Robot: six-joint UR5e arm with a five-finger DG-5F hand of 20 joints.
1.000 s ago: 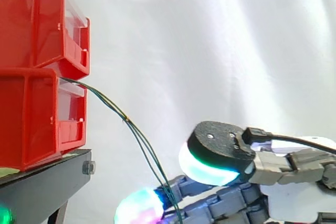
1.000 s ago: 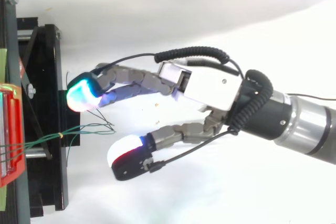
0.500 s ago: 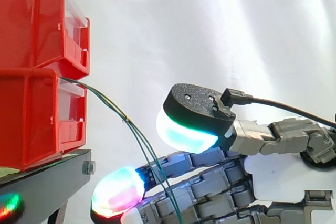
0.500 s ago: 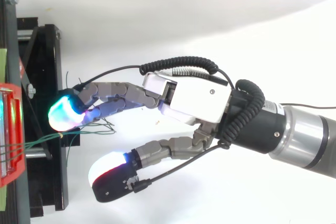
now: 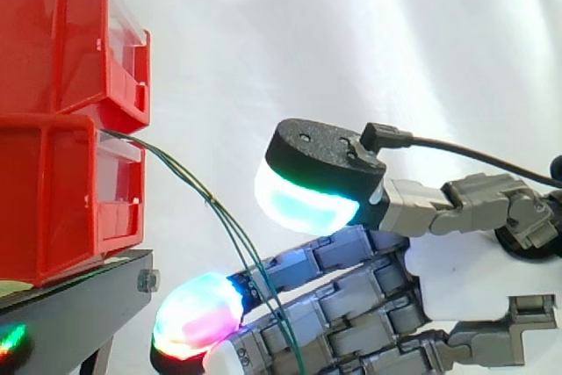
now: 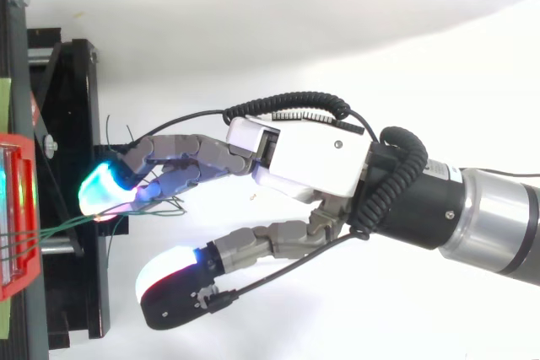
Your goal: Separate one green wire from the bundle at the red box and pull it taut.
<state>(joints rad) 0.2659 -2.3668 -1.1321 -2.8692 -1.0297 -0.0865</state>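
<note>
Thin green wires (image 5: 189,180) come out of the lower red bin (image 5: 61,199) and droop down to the right. In the top view the green wires (image 6: 59,227) run from the red bin (image 6: 17,208) to loose ends beneath the fingers. My hand (image 6: 308,153) reaches in from the right with nearly straight fingers. Its glowing fingertips (image 5: 198,313) sit just right of the stand, and the wires cross in front of the fingers. The thumb pad (image 5: 307,199) hovers well apart from the fingers, beside the wires. Nothing is pinched.
A second red bin (image 5: 61,32) is stacked on the lower one. Both rest on a black stand (image 5: 70,305), whose frame (image 6: 76,124) lies close to the fingertips. A white curtain hangs behind.
The hand has moved left toward the bins and risen in the side view. Its fingertips now reach the wires near the stand; the wires hang much as before.
</note>
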